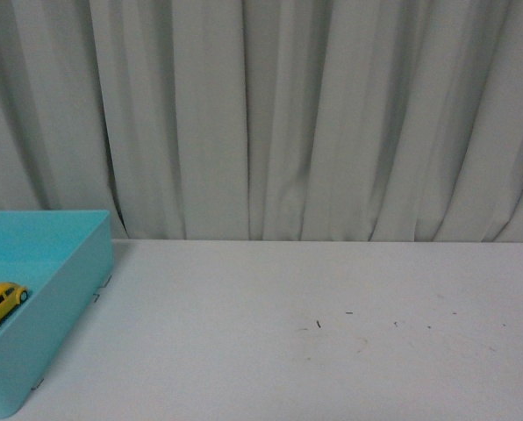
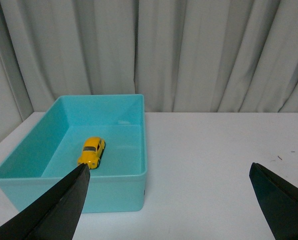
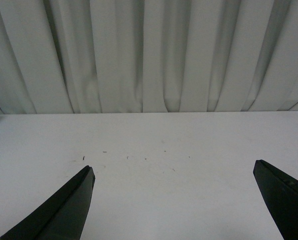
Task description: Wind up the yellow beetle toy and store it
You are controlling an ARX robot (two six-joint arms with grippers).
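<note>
At the far left of the front view sits a turquoise bin point(image 1: 64, 263), and the yellow beetle toy point(image 1: 0, 304) stands on its wheels on the bin floor. The left wrist view shows the toy roughly mid-floor, apart from every wall. The toy already lies in what looks like the storage place, so the storing part reads as done — whether it was wound cannot be told from here.

The left pincer point(image 2: 169, 200) hangs back from the bin with its fingers spread wide and nothing between them. Its near finger point(image 2: 59, 210) lines up with the bin's front wall. If this arm drops or swings towards the bin, that finger could catch the rim and shove the bin along the white tabletop point(image 1: 332, 333).

To the right the tabletop is bare but for a few small dark specks point(image 1: 318, 324). The right pincer point(image 3: 174, 200) hovers over that stretch, also spread and holding nothing — little risk there.
</note>
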